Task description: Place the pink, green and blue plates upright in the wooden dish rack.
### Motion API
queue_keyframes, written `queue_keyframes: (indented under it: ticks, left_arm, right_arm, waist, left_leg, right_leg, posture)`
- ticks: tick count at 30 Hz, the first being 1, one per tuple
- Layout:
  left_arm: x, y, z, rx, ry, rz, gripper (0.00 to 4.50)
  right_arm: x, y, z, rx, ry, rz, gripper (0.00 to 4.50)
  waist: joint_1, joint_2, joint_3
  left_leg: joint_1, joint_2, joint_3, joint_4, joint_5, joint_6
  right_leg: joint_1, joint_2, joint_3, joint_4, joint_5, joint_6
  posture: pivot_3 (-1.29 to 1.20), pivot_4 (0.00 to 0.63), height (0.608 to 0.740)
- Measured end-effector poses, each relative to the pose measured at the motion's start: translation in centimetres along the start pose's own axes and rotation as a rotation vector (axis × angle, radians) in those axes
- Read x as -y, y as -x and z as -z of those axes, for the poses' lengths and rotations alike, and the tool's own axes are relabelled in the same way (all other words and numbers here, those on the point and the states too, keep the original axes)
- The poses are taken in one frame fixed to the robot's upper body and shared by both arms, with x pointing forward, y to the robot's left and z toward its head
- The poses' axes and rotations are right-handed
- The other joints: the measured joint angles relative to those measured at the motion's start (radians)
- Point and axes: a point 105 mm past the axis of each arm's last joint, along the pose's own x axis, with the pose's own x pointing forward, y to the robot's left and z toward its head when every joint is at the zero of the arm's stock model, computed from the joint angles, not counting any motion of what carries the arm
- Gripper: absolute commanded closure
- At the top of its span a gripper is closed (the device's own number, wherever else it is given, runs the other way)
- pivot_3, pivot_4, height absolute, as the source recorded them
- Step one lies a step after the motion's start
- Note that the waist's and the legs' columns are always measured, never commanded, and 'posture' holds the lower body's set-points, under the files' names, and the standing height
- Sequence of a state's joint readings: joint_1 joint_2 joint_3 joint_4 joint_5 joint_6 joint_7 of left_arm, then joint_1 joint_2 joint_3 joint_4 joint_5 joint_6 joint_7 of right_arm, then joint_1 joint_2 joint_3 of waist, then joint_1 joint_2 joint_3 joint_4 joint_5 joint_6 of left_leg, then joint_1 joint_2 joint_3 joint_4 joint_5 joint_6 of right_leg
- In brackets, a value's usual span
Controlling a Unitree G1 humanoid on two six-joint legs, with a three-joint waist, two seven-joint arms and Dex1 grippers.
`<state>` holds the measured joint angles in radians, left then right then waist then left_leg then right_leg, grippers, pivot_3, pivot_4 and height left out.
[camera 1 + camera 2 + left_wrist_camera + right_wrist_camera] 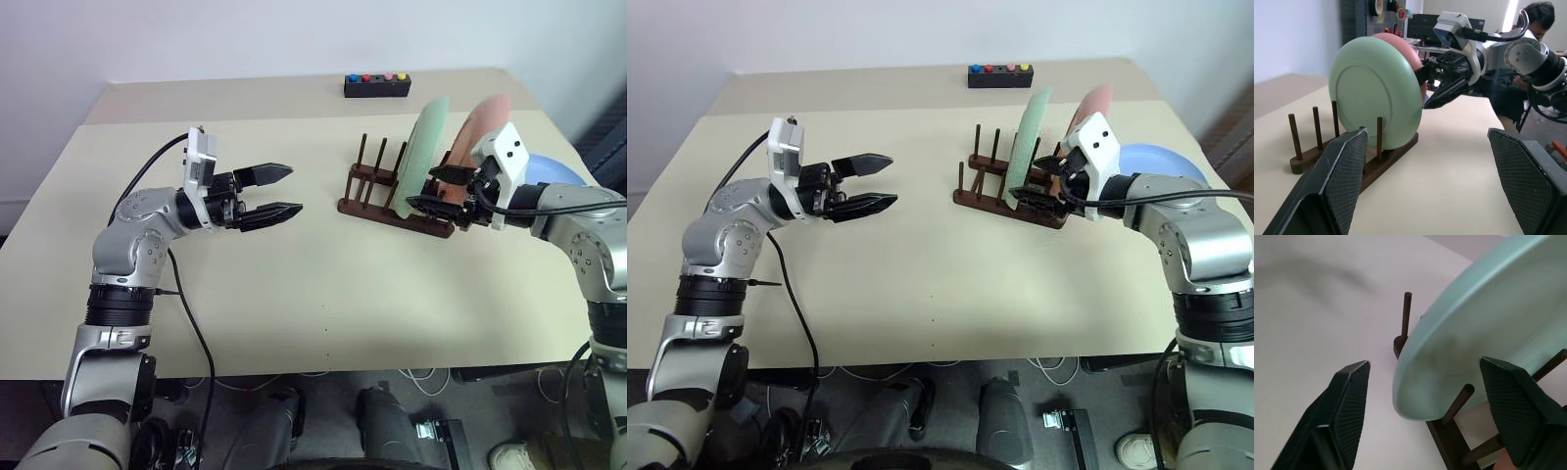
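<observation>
The wooden dish rack [397,201] sits on the beige counter [294,294], toward its right side. The green plate [421,157] stands upright between the rack's pegs, leaning slightly, and the pink plate [475,132] stands upright just behind it in the next slot. The blue plate [1161,162] lies flat on the counter to the right of the rack, partly hidden by the right arm. The right end effector [431,204] is at the rack's right end, its fingers spread close to the green plate's lower edge, grasping nothing. The left end effector [282,191] hovers over the counter well to the left of the rack, spread wide and empty. A small black box with coloured buttons [376,85] rests near the far edge.
</observation>
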<state>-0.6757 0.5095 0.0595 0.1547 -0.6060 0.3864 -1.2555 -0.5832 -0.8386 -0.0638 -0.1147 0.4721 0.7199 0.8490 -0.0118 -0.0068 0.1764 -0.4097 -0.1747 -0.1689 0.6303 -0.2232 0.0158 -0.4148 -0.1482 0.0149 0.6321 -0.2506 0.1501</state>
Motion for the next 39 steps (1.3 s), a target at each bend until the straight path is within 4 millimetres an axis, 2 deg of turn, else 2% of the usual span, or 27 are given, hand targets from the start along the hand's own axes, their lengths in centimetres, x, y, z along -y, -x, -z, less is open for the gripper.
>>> queue_keyframes:
  ticks: [6, 15, 19, 25, 32, 35, 39]
  left_arm:
    - [0.0, 0.0, 0.0, 0.0, 0.001, -0.002, 0.46]
    - [-0.1, 0.0, 0.0, 0.0, 0.001, -0.008, 0.46]
    - [-0.1, 0.0, 0.0, -0.001, 0.001, -0.009, 0.46]
    - [-0.1, -0.1, 0.1, -0.002, 0.002, -0.008, 0.46]
    - [0.0, -0.2, 0.1, 0.003, 0.005, -0.003, 0.46]
    - [0.0, -0.3, 0.2, 0.004, 0.006, -0.002, 0.46]
    - [0.0, -0.3, 0.2, 0.002, 0.004, -0.002, 0.46]
  right_arm:
    - [0.3, 0.7, -0.4, -0.036, 0.058, 0.022, 1.16]
    - [-0.9, 0.8, 0.0, -0.062, 0.024, -0.041, 1.16]
    - [-1.3, 1.4, 0.2, -0.098, 0.021, -0.058, 1.16]
    - [-1.6, 2.9, -0.5, -0.109, 0.006, -0.074, 1.16]
    - [-2.8, 3.9, -1.5, -0.089, -0.02, -0.137, 1.16]
    - [-3.5, 4.8, -2.8, -0.022, -0.067, -0.202, 1.16]
    - [-2.2, 6.8, -6.1, 0.15, -0.065, -0.169, 1.16]
  waist:
    - [0.0, 0.0, 0.0]
    - [0.001, 0.0, 0.0]
    - [0.001, 0.0, 0.0]
    - [0.002, 0.0, 0.0]
    - [0.003, 0.0, 0.0]
    - [0.003, 0.0, 0.0]
    - [0.003, -0.001, 0.0]
  left_leg:
    - [0.0, 0.0, 0.0, 0.0, 0.0, 0.0]
    - [0.0, 0.0, 0.0, 0.0, 0.0, 0.0]
    - [0.0, 0.0, 0.0, 0.0, 0.0, 0.0]
    - [0.0, 0.0, 0.0, 0.0, 0.0, 0.0]
    - [0.0, 0.0, 0.0, 0.0, 0.0, 0.0]
    - [0.0, 0.0, 0.0, 0.0, 0.0, 0.0]
    - [0.0, 0.0, 0.0, 0.0, 0.0, 0.001]
  right_leg:
    - [0.0, 0.0, 0.0, 0.0, 0.0, 0.0]
    - [0.0, 0.0, 0.0, 0.0, 0.0, 0.0]
    - [0.0, 0.0, 0.0, 0.0, 0.0, 0.0]
    - [0.0, 0.0, 0.0, 0.0, 0.0, 0.0]
    - [0.0, -0.001, 0.0, -0.001, 0.0, 0.0]
    - [0.001, -0.001, 0.0, -0.001, 0.0, 0.0]
    - [0.001, -0.001, 0.0, -0.001, 0.0, 0.0]
  posture:
    - [0.0, 0.15, 0.74]
    - [0.0, 0.15, 0.74]
    - [0.0, 0.15, 0.74]
    - [0.0, 0.15, 0.74]
    - [0.0, 0.15, 0.74]
    - [0.0, 0.15, 0.74]
    - [0.0, 0.15, 0.74]
